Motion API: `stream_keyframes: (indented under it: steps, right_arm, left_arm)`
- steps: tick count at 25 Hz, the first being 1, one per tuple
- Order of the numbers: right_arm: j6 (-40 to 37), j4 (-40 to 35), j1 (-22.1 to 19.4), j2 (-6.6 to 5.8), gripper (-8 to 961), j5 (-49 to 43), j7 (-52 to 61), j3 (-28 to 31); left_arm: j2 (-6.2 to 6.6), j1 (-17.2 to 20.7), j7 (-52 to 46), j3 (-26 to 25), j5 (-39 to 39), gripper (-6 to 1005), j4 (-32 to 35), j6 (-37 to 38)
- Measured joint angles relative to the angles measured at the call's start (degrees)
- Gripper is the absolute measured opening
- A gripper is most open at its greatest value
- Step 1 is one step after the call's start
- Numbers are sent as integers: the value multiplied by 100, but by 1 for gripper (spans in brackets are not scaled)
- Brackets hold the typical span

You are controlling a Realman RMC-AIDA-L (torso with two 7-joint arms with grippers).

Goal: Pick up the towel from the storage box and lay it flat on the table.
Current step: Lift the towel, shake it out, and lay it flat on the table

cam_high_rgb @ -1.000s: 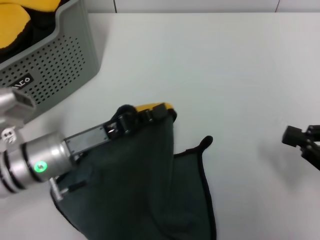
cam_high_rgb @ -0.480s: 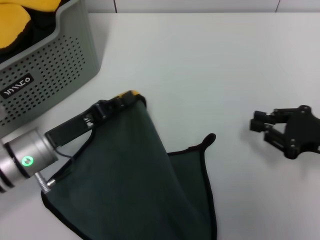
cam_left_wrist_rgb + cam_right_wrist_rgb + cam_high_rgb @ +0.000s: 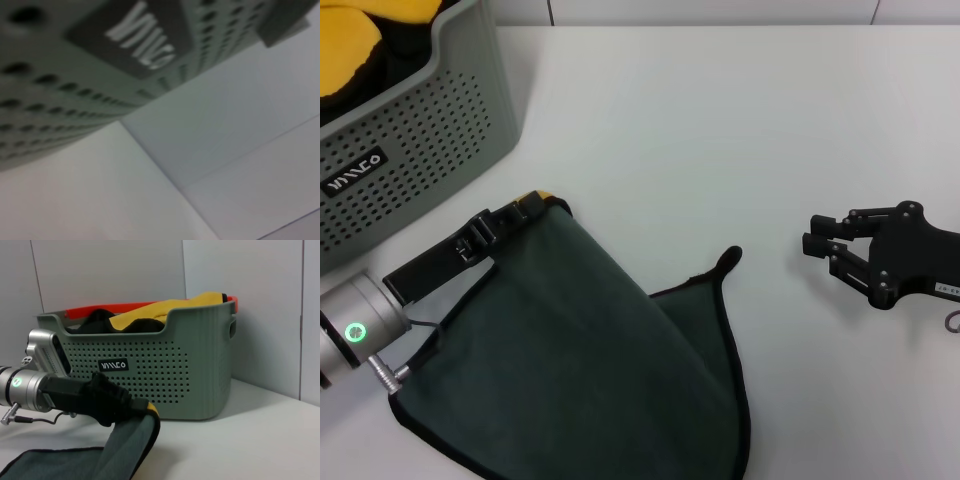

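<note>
1. Left gripper (image 3: 525,207) low over the table (image 3: 720,120), just in front of the storage box (image 3: 430,130), fingers pinched on the raised corner of the towel (image 3: 580,360).
2. Pinched corner shows a sliver of yellow face; seen from the right wrist view as a yellow fold at the black fingertips (image 3: 112,402).
3. Towel out of the box, dark green face up, draped from the gripped corner down onto the table; rest lying on the tabletop, running off the near edge of the head view.
4. Not flat: long diagonal fold from the gripped corner toward the near right, second layer underneath.
5. Black edging along the right side, ending in a small black corner loop (image 3: 728,260) on the table, pointing toward the right gripper (image 3: 817,243).
6. Right gripper hovering over bare table right of the towel, near the loop but apart from it, fingers slightly open, holding nothing.
7. Storage box at far left, logo side toward the robot; more yellow and black cloth (image 3: 165,312) heaped inside, orange strip (image 3: 115,306) along its back rim.
8. Left wrist view: only perforated box wall with logo (image 3: 145,37) close up, plus white surface.
</note>
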Motion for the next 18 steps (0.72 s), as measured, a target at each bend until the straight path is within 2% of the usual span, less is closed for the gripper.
stream_keyframes:
  steps: [5, 9, 13, 15, 16, 18]
  right_arm:
    - [14, 20, -8, 4, 175, 164, -127, -14]
    - [246, 55, -16, 6, 178, 225, -185, -39]
    - [439, 65, -8, 6, 181, 229, -196, -115]
    - [440, 62, -3, 6, 182, 241, -219, -130]
    - [428, 53, -3, 6, 183, 247, -232, -133]
    - [373, 33, 0, 6, 185, 253, -254, -156]
  left_arm:
    - [23, -10, 17, -3, 18, 10, 58, -214]
    - [27, 29, 21, 21, 30, 10, 193, 8]
    - [31, 8, 206, 4, -4, 10, 210, 1111]
    - [31, 8, 206, 4, -4, 10, 210, 1111]
    - [-11, -57, 271, -10, -131, 10, 312, 2142]
    - [-52, -83, 259, -10, -158, 10, 417, 2472]
